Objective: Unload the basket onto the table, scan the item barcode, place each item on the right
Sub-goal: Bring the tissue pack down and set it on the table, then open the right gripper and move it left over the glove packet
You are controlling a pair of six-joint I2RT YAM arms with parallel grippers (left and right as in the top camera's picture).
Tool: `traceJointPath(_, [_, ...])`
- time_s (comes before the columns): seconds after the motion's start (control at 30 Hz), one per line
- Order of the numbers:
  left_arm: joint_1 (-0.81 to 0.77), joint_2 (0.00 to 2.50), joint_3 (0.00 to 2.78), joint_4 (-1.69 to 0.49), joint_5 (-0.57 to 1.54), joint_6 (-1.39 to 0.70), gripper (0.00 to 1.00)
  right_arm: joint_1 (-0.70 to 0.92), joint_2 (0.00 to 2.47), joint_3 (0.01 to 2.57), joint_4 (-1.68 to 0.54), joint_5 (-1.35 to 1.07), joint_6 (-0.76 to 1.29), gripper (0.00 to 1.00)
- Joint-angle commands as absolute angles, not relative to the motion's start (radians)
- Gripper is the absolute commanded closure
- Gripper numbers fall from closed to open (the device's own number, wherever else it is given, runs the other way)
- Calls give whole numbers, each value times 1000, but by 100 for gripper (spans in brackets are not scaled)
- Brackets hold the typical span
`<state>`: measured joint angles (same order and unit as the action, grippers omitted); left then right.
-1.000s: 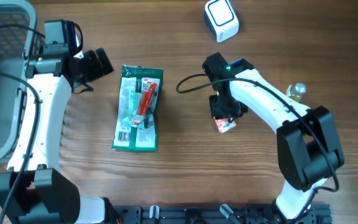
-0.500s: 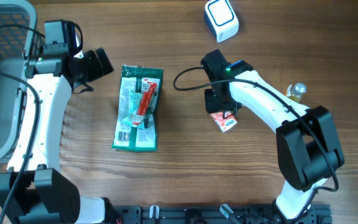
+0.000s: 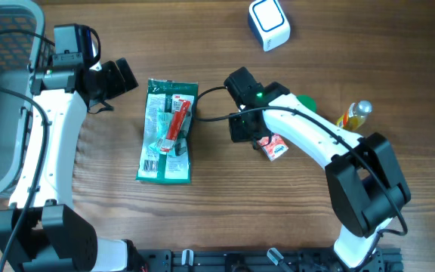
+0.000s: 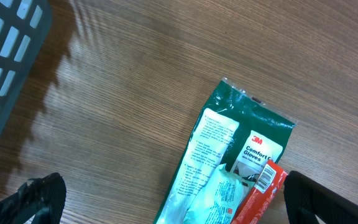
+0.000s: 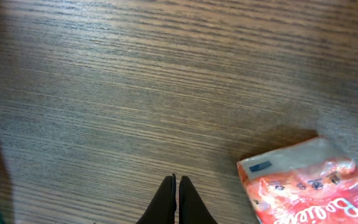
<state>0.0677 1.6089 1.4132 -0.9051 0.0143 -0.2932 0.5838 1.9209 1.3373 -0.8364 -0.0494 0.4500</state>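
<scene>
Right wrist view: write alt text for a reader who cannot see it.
The right arm's fingers, shut together and empty, point at the bare wooden table. A red-and-white packet lies flat at the picture's lower right, apart from them and cut off by the bottom edge.

My overhead camera looks straight down from above, taking in a wide stretch of table (image 3: 217,219). My left wrist camera faces down on the wood from nearer, sharing the green glove pack (image 4: 225,155) with the overhead. My right wrist camera hangs closest of all, sharing the red packet (image 5: 303,183) with it.
</scene>
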Motion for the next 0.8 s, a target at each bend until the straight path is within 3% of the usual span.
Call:
traceJointPath(0.0, [70, 1600, 1424, -903, 22, -292, 0, 585, 1928, 1333, -860, -44, 474, 96])
traceJointPath(0.77, [70, 1600, 1424, -903, 22, -292, 0, 584, 1928, 1333, -946, 63, 527, 96])
